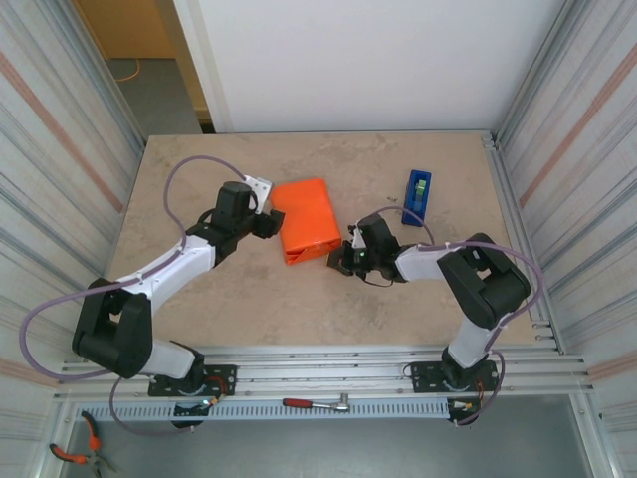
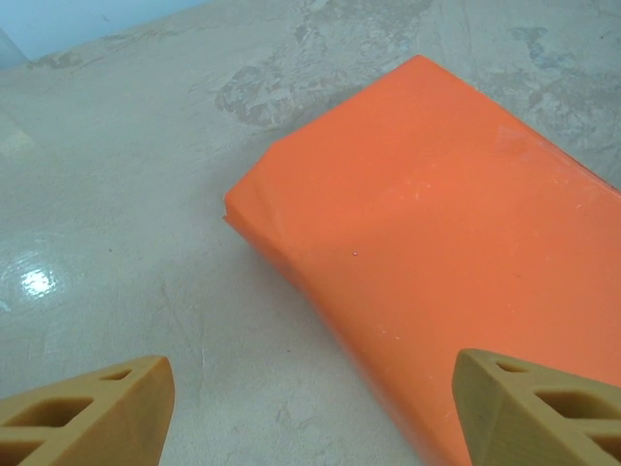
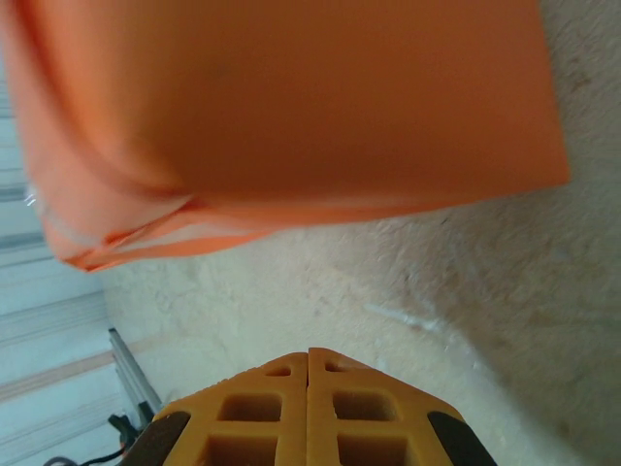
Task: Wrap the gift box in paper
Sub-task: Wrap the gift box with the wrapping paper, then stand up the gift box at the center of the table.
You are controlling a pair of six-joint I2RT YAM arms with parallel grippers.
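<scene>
Tabletop [image 1: 299, 309] mottled beige under orange paper [image 1: 307, 221], ribbed metal walls [image 1: 50, 149] either side.

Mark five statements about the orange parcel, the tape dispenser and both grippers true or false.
1. The orange paper lies on the table between the two grippers. True.
2. The right gripper has its jaws wide open. False: its jaws are pressed together with nothing between them.
3. The left gripper is clamped on the paper. False: its jaws stand apart and pinch nothing.
4. The blue tape dispenser stands apart from the paper, on the right arm's side. True.
5. The paper lies spread out as a flat open sheet. False: it is folded into a box-shaped parcel.
</scene>
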